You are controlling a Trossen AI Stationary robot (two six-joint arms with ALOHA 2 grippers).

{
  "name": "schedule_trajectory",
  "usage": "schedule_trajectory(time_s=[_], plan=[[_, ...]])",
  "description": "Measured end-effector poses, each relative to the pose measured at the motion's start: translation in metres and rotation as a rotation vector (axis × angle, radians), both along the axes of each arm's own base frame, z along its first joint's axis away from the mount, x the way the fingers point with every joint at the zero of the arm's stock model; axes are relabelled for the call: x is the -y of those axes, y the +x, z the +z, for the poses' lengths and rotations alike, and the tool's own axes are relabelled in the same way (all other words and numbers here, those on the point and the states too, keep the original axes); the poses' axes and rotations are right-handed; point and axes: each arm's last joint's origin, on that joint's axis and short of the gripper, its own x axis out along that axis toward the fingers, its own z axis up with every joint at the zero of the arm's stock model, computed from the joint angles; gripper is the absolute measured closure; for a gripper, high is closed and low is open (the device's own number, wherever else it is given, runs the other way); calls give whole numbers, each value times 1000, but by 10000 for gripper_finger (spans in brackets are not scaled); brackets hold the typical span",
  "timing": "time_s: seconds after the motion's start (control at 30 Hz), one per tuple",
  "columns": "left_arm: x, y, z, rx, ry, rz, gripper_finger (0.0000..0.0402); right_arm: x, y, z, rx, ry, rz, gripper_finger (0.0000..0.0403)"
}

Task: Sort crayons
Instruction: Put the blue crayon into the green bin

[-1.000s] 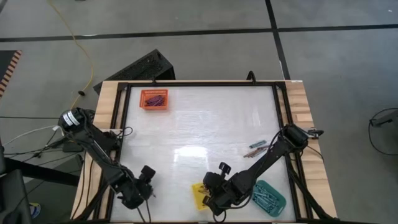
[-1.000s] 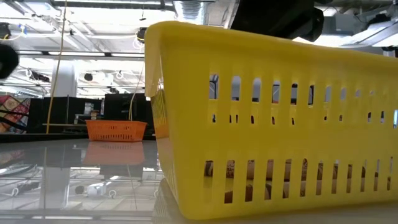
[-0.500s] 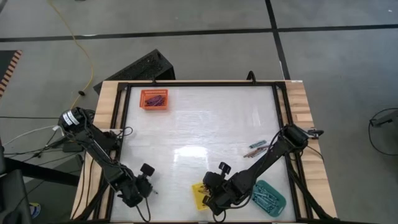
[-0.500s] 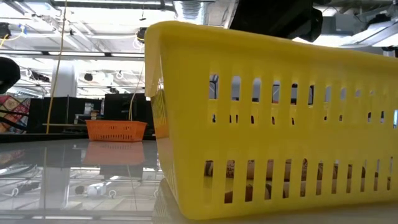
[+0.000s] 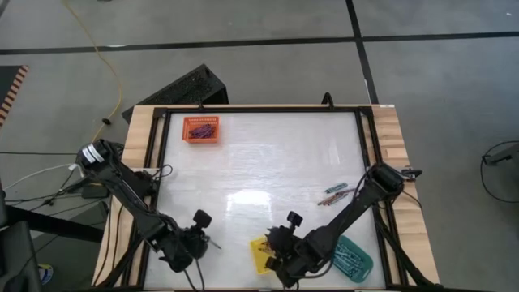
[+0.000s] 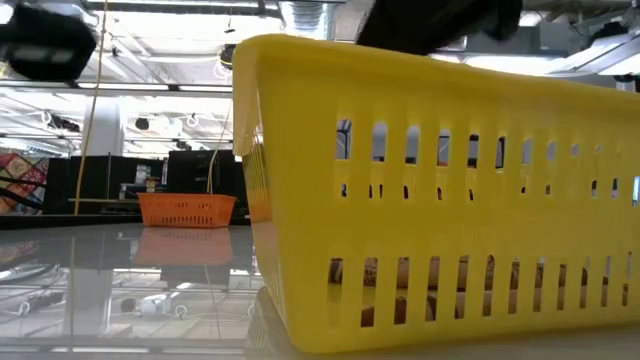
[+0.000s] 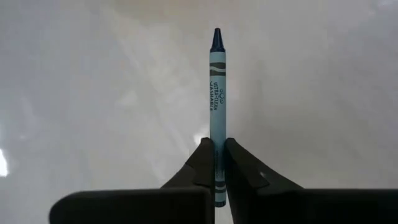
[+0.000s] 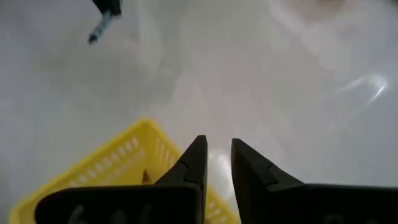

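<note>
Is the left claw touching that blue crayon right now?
Touching. The left wrist view shows the left claw shut on the blue crayon, both fingers pressed against its lower end with no gap, the tip sticking out ahead.

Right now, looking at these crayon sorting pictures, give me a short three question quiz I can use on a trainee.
1. True or false: the left end effector is shut on a blue crayon.
2. Which tray sits at the far left corner of the table? A) the orange tray B) the yellow tray C) the teal tray
3. Fill in: the right end effector hovers above the rim of the ____ tray, holding nothing.

Key: 1 true; 2 A; 3 yellow.
</note>
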Motion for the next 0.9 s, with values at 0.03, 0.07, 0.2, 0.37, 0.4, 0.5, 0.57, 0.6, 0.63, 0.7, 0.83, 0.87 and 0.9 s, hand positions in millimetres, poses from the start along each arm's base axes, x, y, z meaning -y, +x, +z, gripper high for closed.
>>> schedule_trajectory(time_s=[0.03,0.07,0.2,0.37,0.4,0.5,0.57,0.6,0.63,0.7,0.83,0.87,0.9], plan=[[-1,3,6,25,13,0,401,-2,-2,2,23,-33,-4,335],[-1,5,12,50,21,1,401,-4,-3,5,43,-61,-8,331],[-8,13,41,180,37,14,401,-13,-7,19,92,-140,5,297],[-24,18,85,387,-36,37,401,-21,-9,39,125,-246,42,240],[-27,19,93,436,-61,35,401,-22,-10,44,136,-273,43,231],[-33,23,114,550,-133,-9,401,-24,-8,58,176,-353,29,220],[-35,27,123,603,-178,-48,401,-24,-6,67,198,-411,19,222],[-36,29,126,625,-191,-60,401,-25,-5,72,208,-433,17,225],[-38,31,128,645,-201,-69,401,-26,-3,76,215,-453,18,229],[-40,35,131,671,-213,-88,401,-27,0,84,225,-485,35,238],[-44,40,137,729,-217,-113,401,-31,9,101,267,-513,83,253],[-44,41,138,743,-212,-119,401,-33,10,104,280,-521,97,256],[-45,42,139,752,-209,-126,401,-34,11,108,290,-531,112,258]])
